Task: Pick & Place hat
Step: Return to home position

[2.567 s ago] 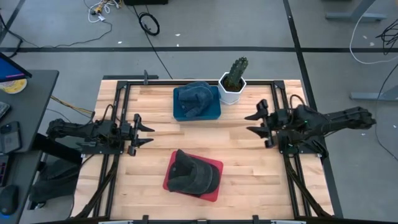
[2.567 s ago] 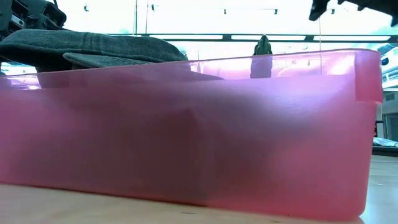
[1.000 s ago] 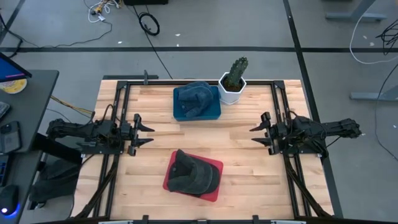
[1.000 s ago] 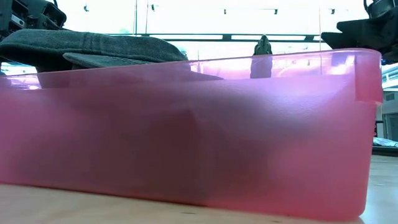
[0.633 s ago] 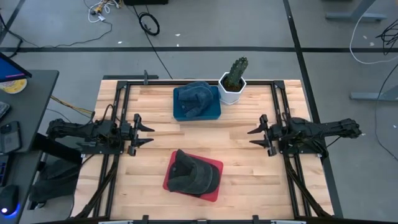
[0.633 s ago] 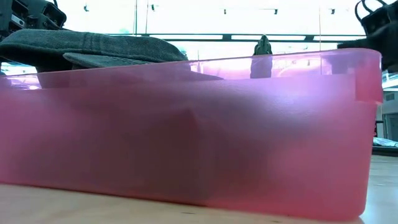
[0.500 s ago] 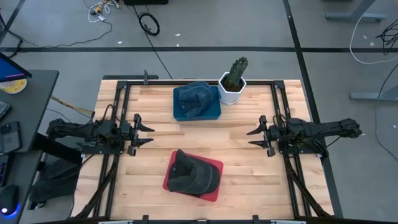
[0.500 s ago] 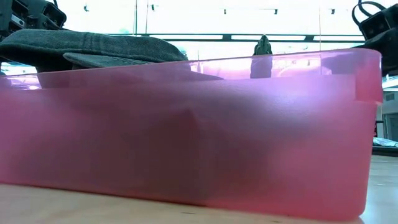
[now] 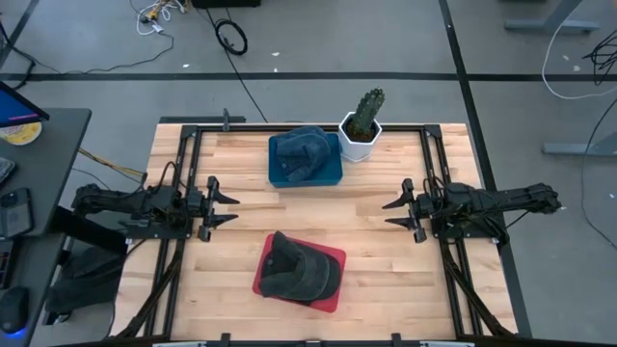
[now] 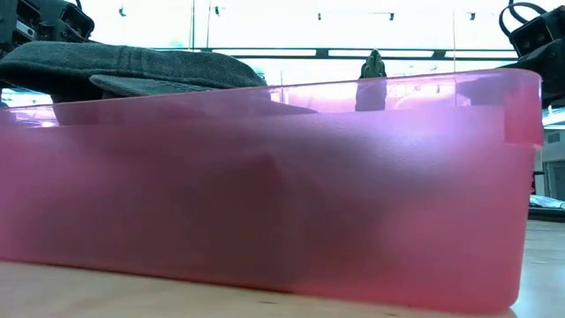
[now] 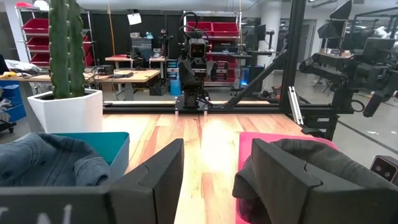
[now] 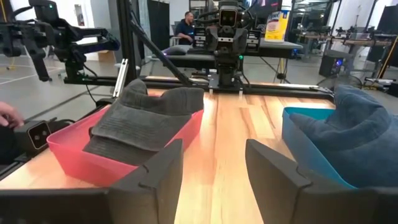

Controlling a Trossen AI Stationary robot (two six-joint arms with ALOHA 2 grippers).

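Observation:
A dark grey cap (image 9: 297, 270) lies in a red tray (image 9: 330, 293) near the table's near edge; the low view looks through that tray (image 10: 291, 185), with the cap (image 10: 132, 62) above its rim. A blue hat (image 9: 304, 151) sits in a teal tray (image 9: 330, 175) at the far side. My left gripper (image 9: 229, 202) rests open at the table's left. My right gripper (image 9: 392, 211) rests open at the right. In the left wrist view the cap (image 11: 311, 165) and blue hat (image 11: 50, 162) flank my open fingers; the right wrist view shows the cap (image 12: 149, 118) and blue hat (image 12: 348, 130).
A potted cactus (image 9: 362, 123) in a white pot stands at the far edge beside the teal tray. Bare wood (image 9: 318, 212) lies between the two trays and between the grippers. Black rails (image 9: 439, 183) frame the table. A person's hand (image 12: 7, 112) shows at the right wrist view's edge.
My right gripper moved down and came to rest low at the right side. The left arm, the cap and the hat stayed where they were.

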